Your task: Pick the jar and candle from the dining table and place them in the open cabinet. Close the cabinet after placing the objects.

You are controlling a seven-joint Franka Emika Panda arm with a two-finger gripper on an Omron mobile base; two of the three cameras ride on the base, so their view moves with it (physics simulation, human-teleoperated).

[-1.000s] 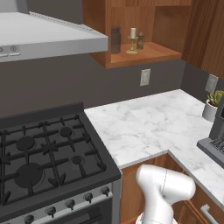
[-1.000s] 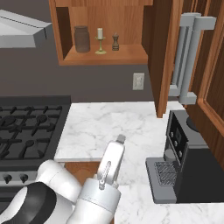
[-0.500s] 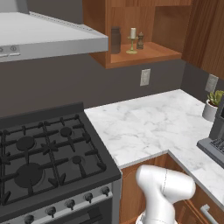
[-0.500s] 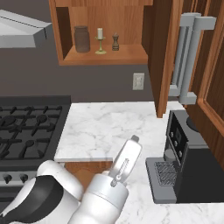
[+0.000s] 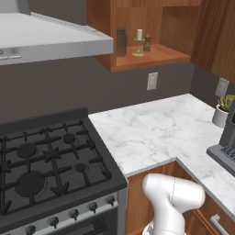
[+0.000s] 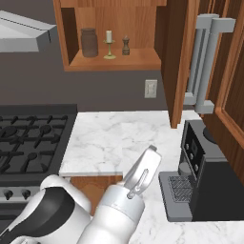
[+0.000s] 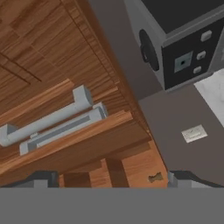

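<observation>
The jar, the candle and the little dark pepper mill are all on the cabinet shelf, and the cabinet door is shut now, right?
Not quite. The jar, candle and pepper mill do stand on the cabinet shelf, but the right base view shows its door open.

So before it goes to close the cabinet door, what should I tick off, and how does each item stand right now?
1. Jar on the cabinet shelf: ok.
2. Candle upright on the shelf beside the jar: ok.
3. Pincer empty, tips spread: ok.
4. Cabinet door closed: not ok, it stands open.
5. Door handle in the hand view, not yet touched: ok.
6. Items set back far enough to clear the closing door: cannot tell.
</observation>
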